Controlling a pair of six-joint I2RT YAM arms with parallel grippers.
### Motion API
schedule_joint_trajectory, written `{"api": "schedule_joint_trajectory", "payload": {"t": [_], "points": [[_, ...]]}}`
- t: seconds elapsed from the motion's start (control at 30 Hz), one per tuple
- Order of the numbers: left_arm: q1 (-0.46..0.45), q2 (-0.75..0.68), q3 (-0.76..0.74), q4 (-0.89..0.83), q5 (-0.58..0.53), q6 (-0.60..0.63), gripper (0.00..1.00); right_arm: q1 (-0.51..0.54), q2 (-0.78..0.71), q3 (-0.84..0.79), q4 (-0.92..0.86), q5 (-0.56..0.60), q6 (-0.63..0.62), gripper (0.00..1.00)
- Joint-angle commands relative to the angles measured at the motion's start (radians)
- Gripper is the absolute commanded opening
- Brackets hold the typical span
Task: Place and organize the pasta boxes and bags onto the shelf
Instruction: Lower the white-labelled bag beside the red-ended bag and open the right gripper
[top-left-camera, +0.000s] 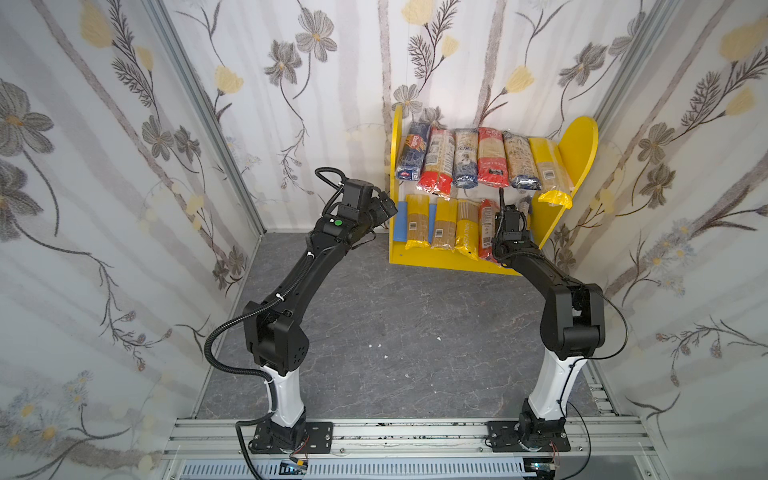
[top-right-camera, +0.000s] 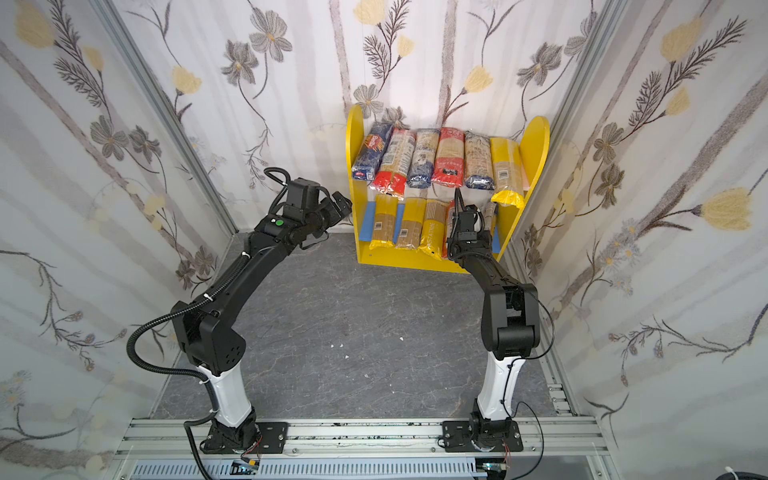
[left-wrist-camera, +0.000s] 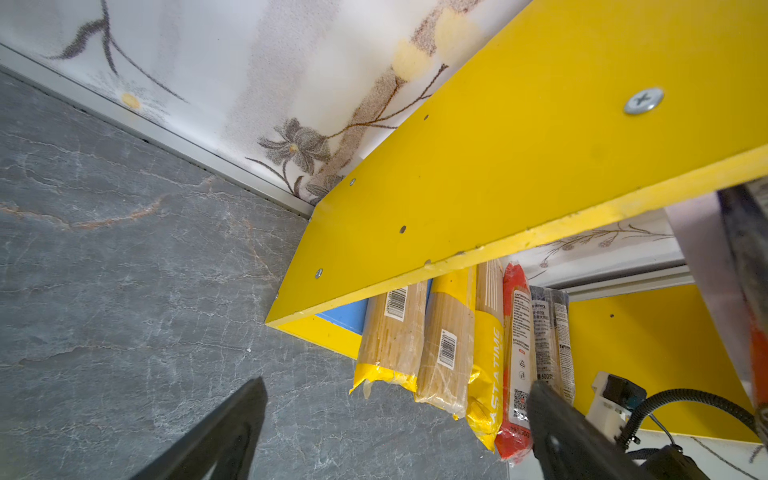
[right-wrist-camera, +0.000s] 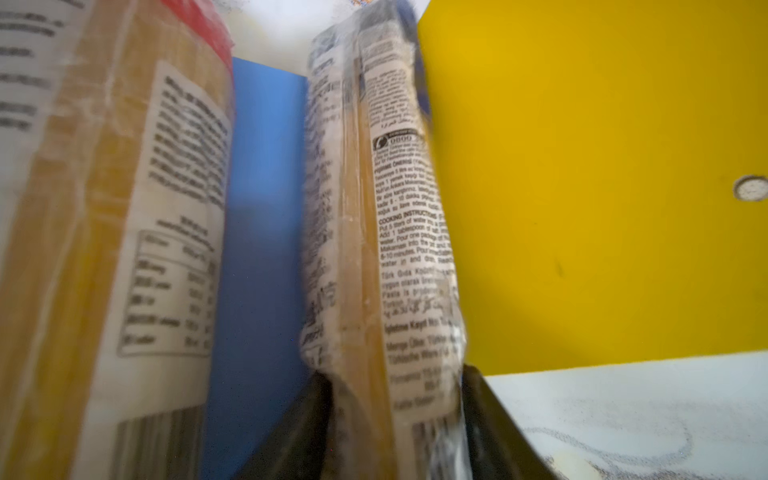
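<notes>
Both top views show the left arm (top-left-camera: 291, 270) stretched forward and to the right, its wrist level with the left side panel of the shelf (top-left-camera: 579, 145). The left gripper (top-left-camera: 385, 207) hangs there spread wide, with nothing in it. The right arm (top-left-camera: 544, 278) bends sharply at the elbow, and its forearm reaches into the right end of the lower blue board (top-left-camera: 400, 224).

Seen from the right wrist, the right gripper (right-wrist-camera: 392, 374) has a finger close on each side of a dark-ended packet (right-wrist-camera: 374, 208) that stands on edge beside the right panel. Whether it presses I cannot tell. The packet's label reads "COOKING INSTRUCTIONS".

Left of it lie a red-ended packet (left-wrist-camera: 517, 353) and a yellow packet (left-wrist-camera: 490, 365) printed "PASTA TIME". On the upper tier six packets (top-left-camera: 492, 158) lie side by side, and the leftmost is a dark blue packet (top-left-camera: 411, 153) marked "Barilla".
</notes>
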Motion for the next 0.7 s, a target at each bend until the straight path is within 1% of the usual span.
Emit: {"api": "schedule_joint_trajectory", "payload": {"t": [0.0,0.07,0.17,0.33,0.47,0.57,0.67], "points": [[0.005,-0.023,-0.017,0.014,0.003,0.017,1.0,-0.004,0.011,0.008,0.057,0.042,0.009,0.68],[0.005,-0.035,-0.027,0.014,0.011,0.034,1.0,-0.004,0.011,0.007,0.054,0.064,0.01,0.77],[0.007,-0.054,-0.039,0.014,0.012,0.055,1.0,-0.004,-0.001,0.008,0.047,0.074,0.016,0.84],[0.014,-0.081,-0.06,0.014,0.018,0.07,1.0,-0.004,-0.035,0.002,0.003,0.062,0.059,0.86],[0.016,-0.096,-0.065,0.014,0.029,0.083,1.0,-0.003,-0.085,-0.039,-0.007,0.026,0.087,0.9],[0.017,-0.11,-0.076,0.014,0.033,0.093,1.0,-0.003,-0.113,-0.061,-0.019,0.002,0.104,0.92],[0.02,-0.128,-0.095,0.015,0.04,0.101,1.0,-0.001,-0.133,-0.081,-0.032,0.002,0.122,0.92]]}}
